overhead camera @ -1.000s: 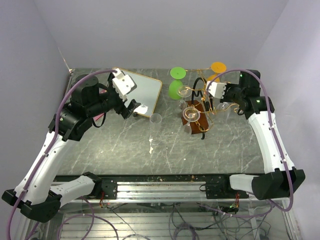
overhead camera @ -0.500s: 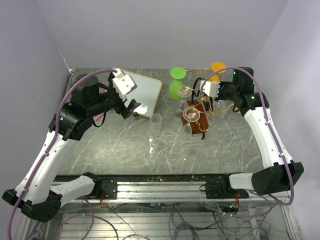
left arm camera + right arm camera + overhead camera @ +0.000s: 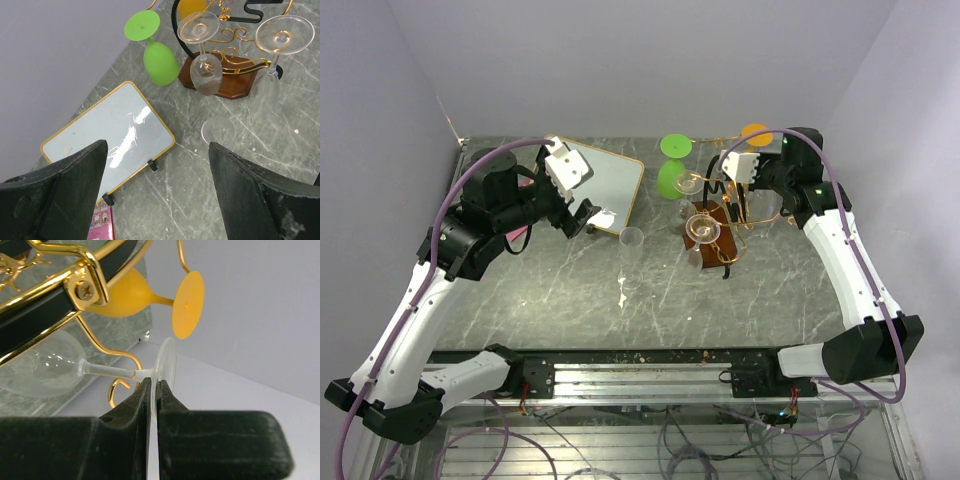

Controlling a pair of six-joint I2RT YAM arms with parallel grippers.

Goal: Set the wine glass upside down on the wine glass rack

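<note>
Right gripper (image 3: pixel 154 390) clenches the clear wine glass (image 3: pixel 47 365) by its foot to hang it on the gold wire rack (image 3: pixel 60 277); left gripper (image 3: pixel 155 150) splayed.

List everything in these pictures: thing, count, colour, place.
rack: one, gold wire on brown base, table's back right
green glass: one, green, hanging upside down at rack's left
orange glass: one, orange, hanging at rack's back
hanging clear glasses: two, clear, rack's front
loose clear glass: one, clear, on table between board and rack
held glass: one, clear, rack's right side
board: one, white with gold frame, back left
pink card: one, pink, by board's near corner
table: one, grey marble
left gripper: one, black, open over board's near edge
right gripper: one, black, shut on held glass's foot
</note>
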